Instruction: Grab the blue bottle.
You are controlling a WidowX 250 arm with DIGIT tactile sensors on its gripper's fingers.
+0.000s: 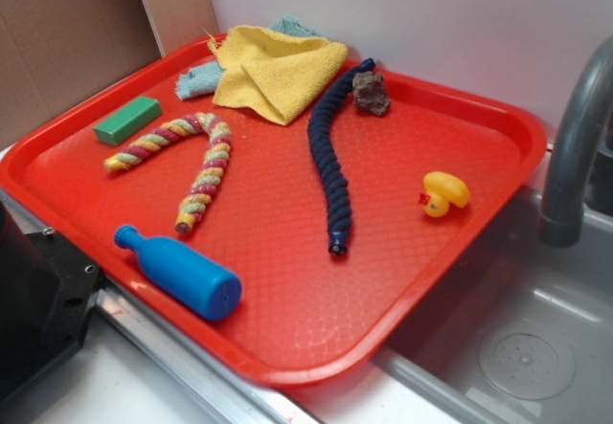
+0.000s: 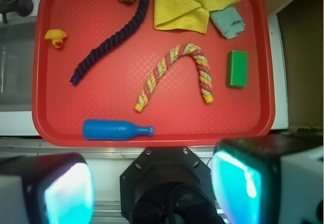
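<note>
1. Red textured plastic tray (image 1: pixel 460 204) sits beside a grey sink, crowded with toys, so the target must be picked out among clutter.
2. Lying on its side along the tray's near edge is the small bright-blue plastic bottle (image 1: pixel 182 273) (image 2: pixel 116 130), apart from the other toys.
3. Well apart lies the long dark-navy braided rope (image 1: pixel 330 161), the only other blue thing, and easily told apart.
4. From the wrist view, the gripper (image 2: pixel 152 186) hangs off the tray with its teal pads (image 2: pixel 68 193) spread wide, holding nothing, presumably ready to straddle the bottle's body.
</note>
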